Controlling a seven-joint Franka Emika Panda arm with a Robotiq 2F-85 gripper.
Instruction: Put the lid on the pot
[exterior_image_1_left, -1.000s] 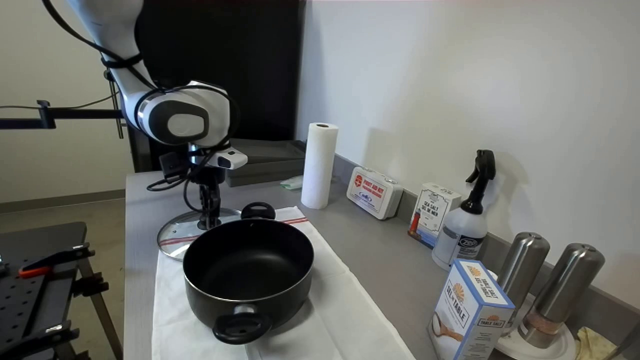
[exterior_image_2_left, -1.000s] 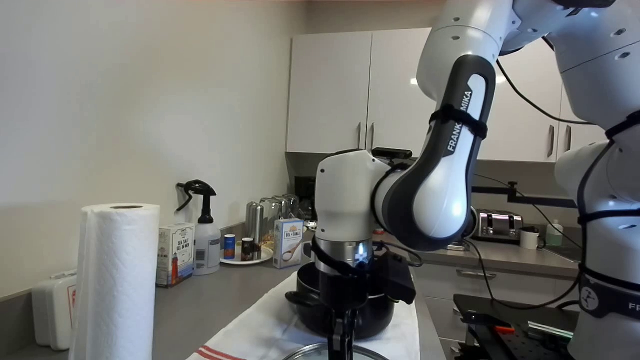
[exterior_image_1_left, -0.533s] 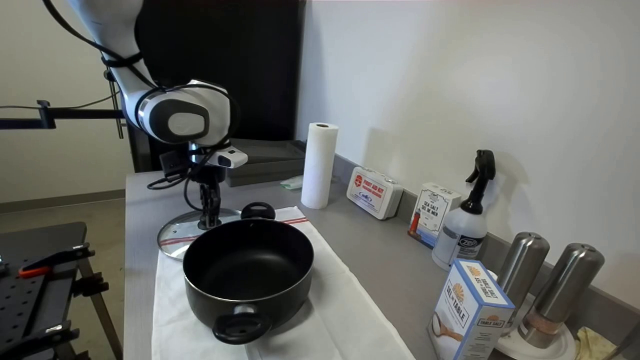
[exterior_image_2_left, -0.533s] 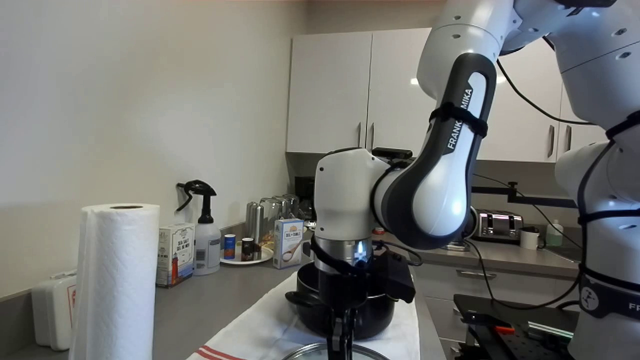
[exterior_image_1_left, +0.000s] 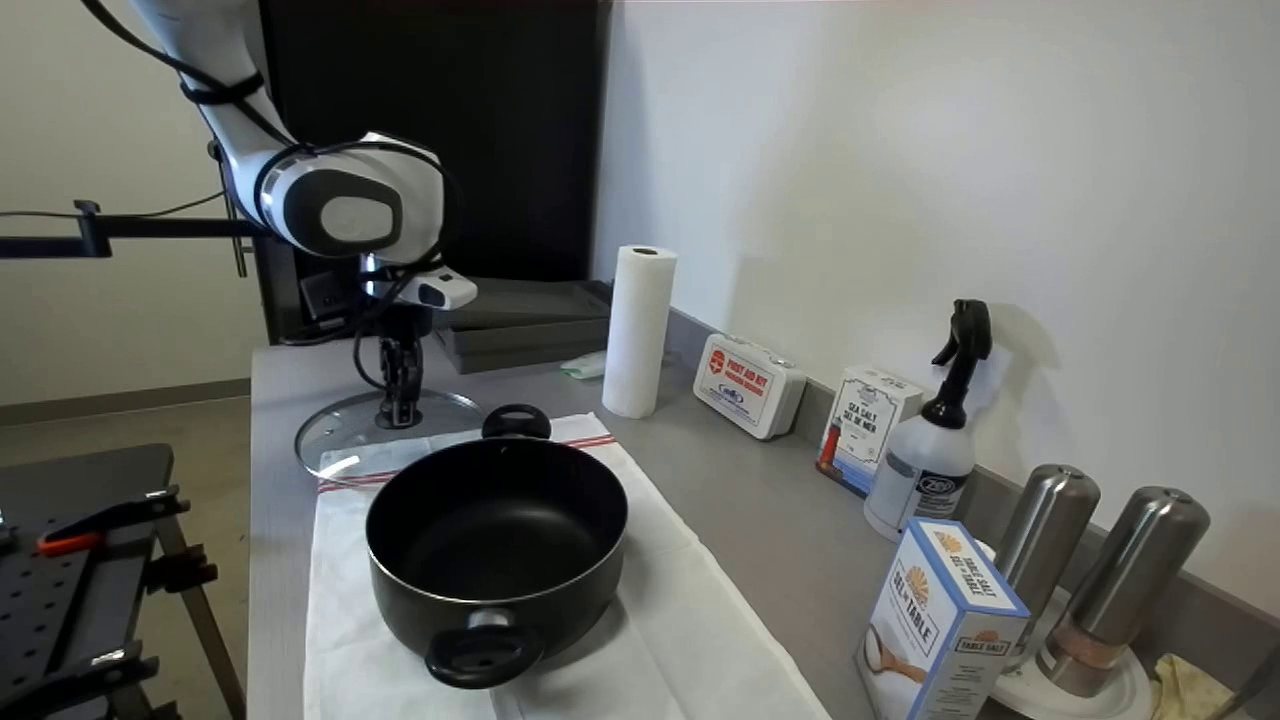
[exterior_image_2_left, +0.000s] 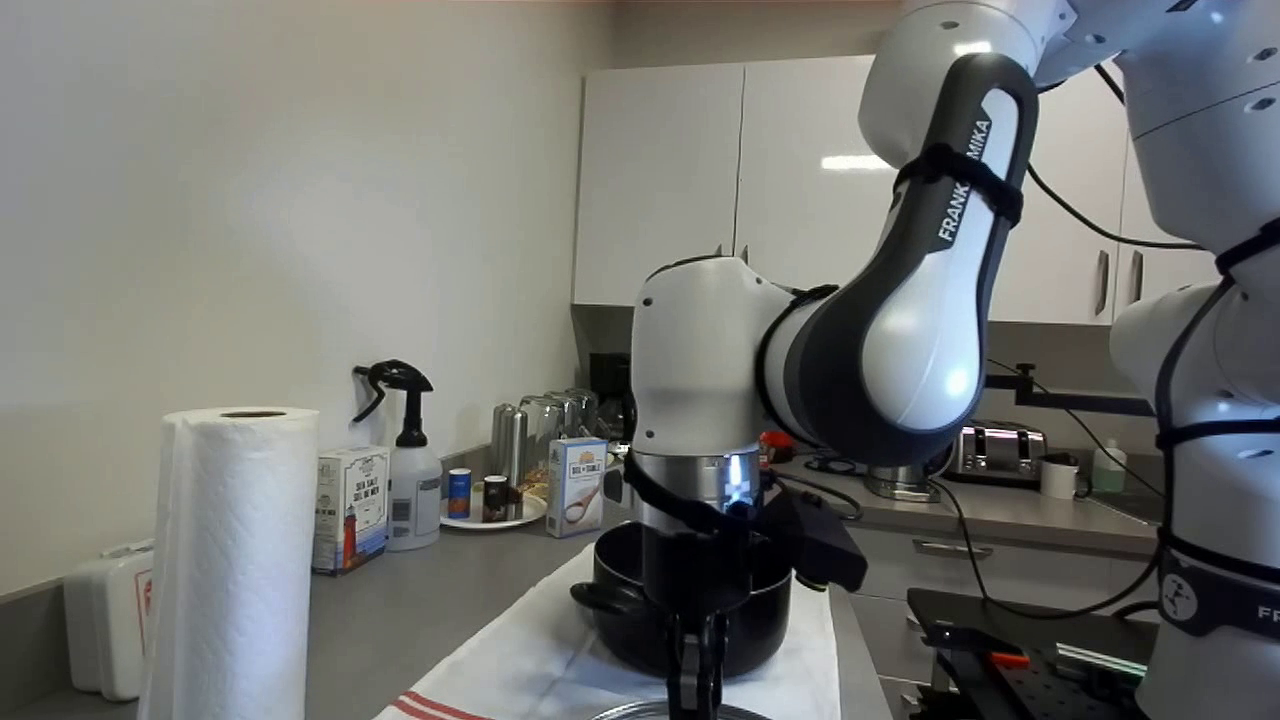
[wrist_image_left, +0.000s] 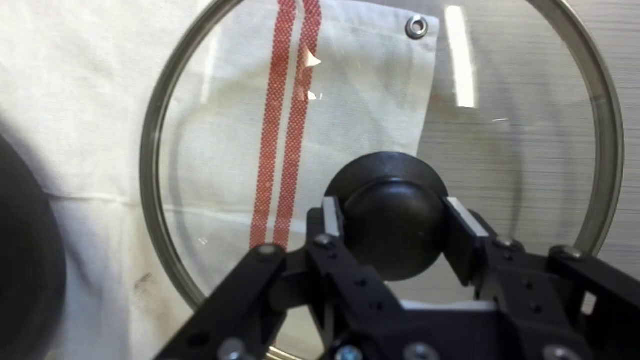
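Note:
The glass lid (exterior_image_1_left: 345, 435) has a thin metal rim and a black knob (wrist_image_left: 392, 230). My gripper (wrist_image_left: 397, 220) is shut on that knob, one finger on each side. In an exterior view the gripper (exterior_image_1_left: 400, 410) holds the lid roughly level, a little above the cloth and counter, behind the pot. The black pot (exterior_image_1_left: 560, 605) stands open with its dark inside showing and short side handles. Part of it also shows at the left of the wrist view (wrist_image_left: 25, 260). In an exterior view the gripper (exterior_image_2_left: 695, 680) hides part of the pot (exterior_image_2_left: 620, 640), and only a sliver of lid rim (exterior_image_2_left: 640, 710) shows.
A white cloth with red stripes (exterior_image_1_left: 700, 650) lies under the pot. A paper towel roll (exterior_image_1_left: 640, 335), first aid kit (exterior_image_1_left: 748, 388), sea salt box (exterior_image_1_left: 868, 430), spray bottle (exterior_image_1_left: 920, 470), table salt box (exterior_image_1_left: 935, 620) and steel mills (exterior_image_1_left: 1130, 580) stand along the wall.
My gripper has risen with the lid, which now hangs clear of the cloth. It has shifted slightly away from the pot. The pot has not moved.

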